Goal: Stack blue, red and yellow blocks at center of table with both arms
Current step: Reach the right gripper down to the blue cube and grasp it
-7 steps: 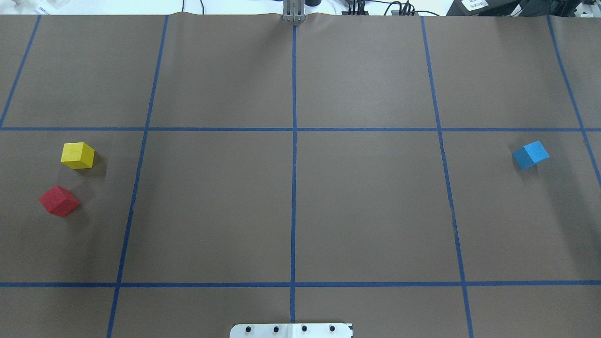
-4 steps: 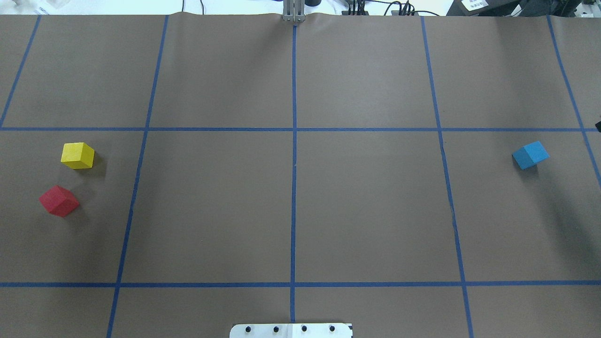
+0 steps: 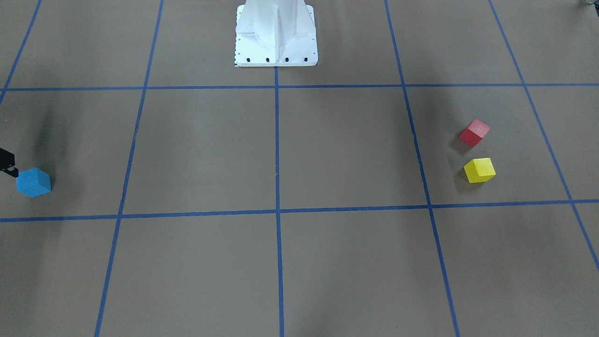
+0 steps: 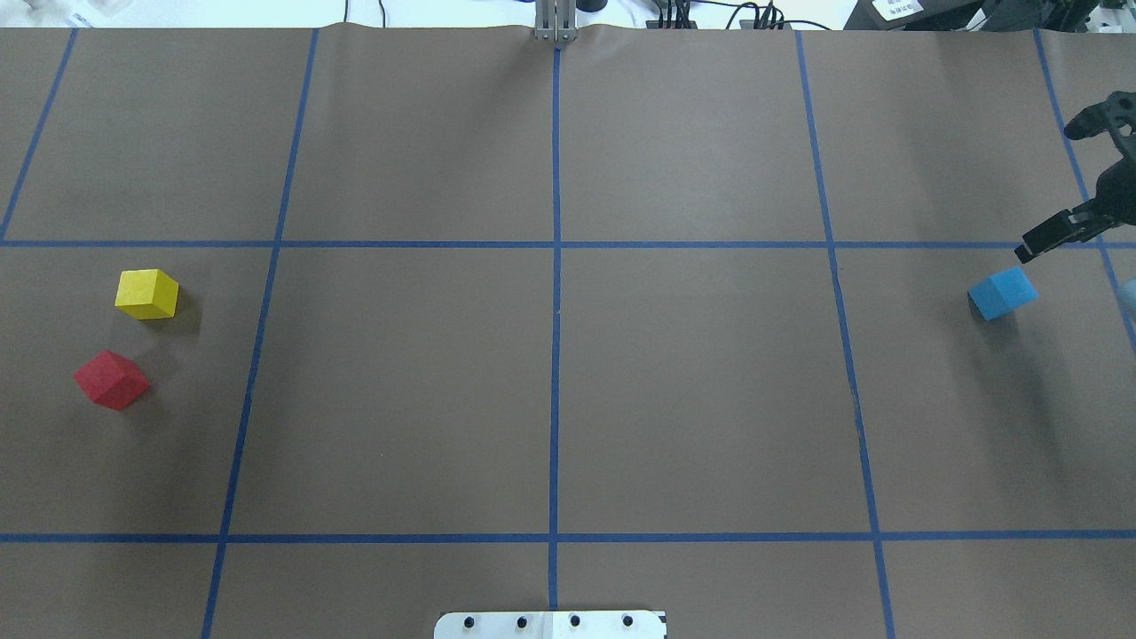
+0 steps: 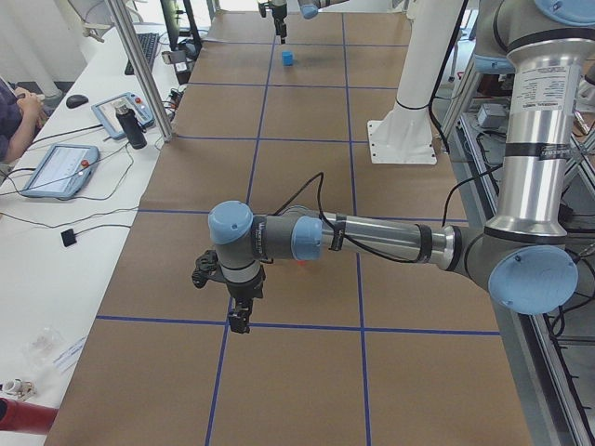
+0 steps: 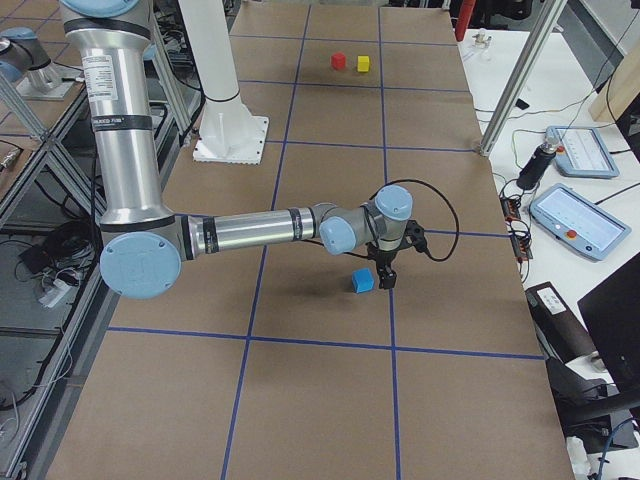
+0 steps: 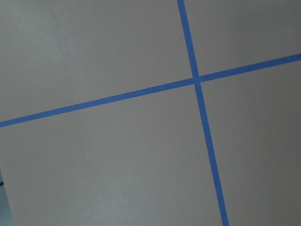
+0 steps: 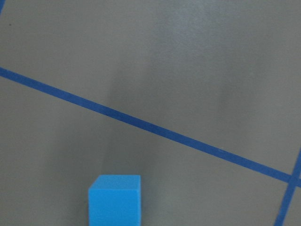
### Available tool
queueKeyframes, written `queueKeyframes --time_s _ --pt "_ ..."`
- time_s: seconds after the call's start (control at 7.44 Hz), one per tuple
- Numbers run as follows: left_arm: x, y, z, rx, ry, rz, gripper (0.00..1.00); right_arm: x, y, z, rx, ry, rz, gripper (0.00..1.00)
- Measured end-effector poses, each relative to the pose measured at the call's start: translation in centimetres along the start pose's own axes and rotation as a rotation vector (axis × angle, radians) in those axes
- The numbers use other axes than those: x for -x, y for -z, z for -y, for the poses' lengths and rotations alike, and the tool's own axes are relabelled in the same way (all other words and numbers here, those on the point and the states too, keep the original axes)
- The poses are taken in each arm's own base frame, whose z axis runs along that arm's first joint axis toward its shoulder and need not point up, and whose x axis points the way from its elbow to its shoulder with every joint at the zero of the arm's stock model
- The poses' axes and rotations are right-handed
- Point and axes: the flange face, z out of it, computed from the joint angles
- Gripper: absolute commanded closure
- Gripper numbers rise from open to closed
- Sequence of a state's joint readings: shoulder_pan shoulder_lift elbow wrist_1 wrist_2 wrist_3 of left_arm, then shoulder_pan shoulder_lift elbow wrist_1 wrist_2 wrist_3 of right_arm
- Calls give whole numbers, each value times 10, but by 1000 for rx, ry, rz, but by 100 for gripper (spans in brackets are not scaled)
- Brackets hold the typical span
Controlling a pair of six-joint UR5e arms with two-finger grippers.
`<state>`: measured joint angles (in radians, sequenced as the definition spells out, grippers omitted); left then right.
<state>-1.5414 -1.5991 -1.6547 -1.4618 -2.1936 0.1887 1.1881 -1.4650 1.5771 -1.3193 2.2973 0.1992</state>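
Overhead exterior: right gripper (image 4: 1058,186) gapes beside blue block (image 4: 1003,293); left gripper (image 5: 223,302), cannot tell.

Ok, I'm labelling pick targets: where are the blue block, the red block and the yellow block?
blue block (image 4: 1008,288): overhead exterior view, on its top face.
red block (image 4: 109,374): overhead exterior view, on its top face.
yellow block (image 4: 142,291): overhead exterior view, on its top face.

a small blue cube (image 4: 1003,293) is seen resting flat, just beside the spread jaws of the right gripper (image 4: 1049,195), not between them. a red cube (image 4: 111,380) and a yellow cube (image 4: 146,294) are set near each other, not touching, well apart from those jaws.
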Motion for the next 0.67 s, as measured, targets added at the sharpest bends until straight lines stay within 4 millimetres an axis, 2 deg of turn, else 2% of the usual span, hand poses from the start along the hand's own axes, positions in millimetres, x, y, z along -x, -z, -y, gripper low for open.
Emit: queueKeyframes --time_s 0.13,0.67 --pt "0 0 0 0 0 0 0 10 -12 1 21 -16 10 1" --pt "0 -1 0 1 1 0 0 6 -49 -7 92 -46 8 1"
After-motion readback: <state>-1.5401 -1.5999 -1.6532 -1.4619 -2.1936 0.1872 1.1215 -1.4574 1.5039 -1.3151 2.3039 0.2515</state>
